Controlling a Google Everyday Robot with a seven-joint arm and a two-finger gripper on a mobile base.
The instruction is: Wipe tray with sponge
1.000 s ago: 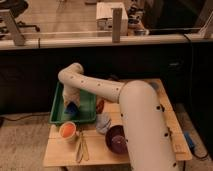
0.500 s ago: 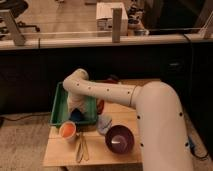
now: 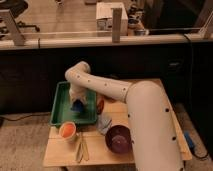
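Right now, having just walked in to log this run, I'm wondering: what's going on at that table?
The robot's white arm reaches across the light wooden table with its gripper lowered into the green plastic tray, a small blue sponge at its tip. It looks mid-wipe. A small orange bowl, a round purple bowl and pale wooden utensils sit on the table outside the tray.

Office, glass partition (image 3: 60, 25), desk chair (image 3: 15, 11), tool (image 3: 77, 101) over tray (image 3: 58, 106)
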